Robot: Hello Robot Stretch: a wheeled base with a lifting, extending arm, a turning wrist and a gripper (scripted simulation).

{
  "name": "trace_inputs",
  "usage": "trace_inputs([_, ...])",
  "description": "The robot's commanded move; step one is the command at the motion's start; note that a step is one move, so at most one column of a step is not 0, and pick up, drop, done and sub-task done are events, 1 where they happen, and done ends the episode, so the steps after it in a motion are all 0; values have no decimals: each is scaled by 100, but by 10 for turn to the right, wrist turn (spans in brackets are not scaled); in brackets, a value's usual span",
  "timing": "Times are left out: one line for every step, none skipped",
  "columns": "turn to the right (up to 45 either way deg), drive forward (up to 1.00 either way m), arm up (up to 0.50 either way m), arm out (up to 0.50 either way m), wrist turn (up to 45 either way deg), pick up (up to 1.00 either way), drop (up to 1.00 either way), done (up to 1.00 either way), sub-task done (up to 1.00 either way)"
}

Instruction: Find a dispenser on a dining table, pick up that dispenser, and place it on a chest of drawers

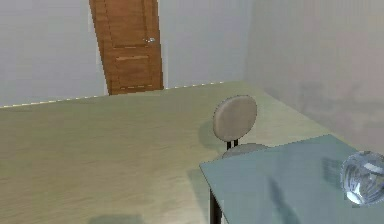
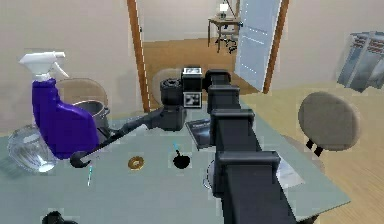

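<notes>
Step 2 of 3: the pick.
End effector (image 2: 85,157) close to the purple spray dispenser (image 2: 58,115) at the left edge of the bench (image 2: 150,190); grip state, can't tell. Next: secure it, lift clear.

A home's dining room: wooden door (image 1: 127,45), glass-topped table (image 1: 270,185) with a round-backed chair (image 1: 235,118), pot (image 2: 90,105) and spray bottle (image 2: 55,110).
</notes>
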Motion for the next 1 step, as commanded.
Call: trace_inputs([0, 0, 0, 0, -450, 0, 0, 0, 0])
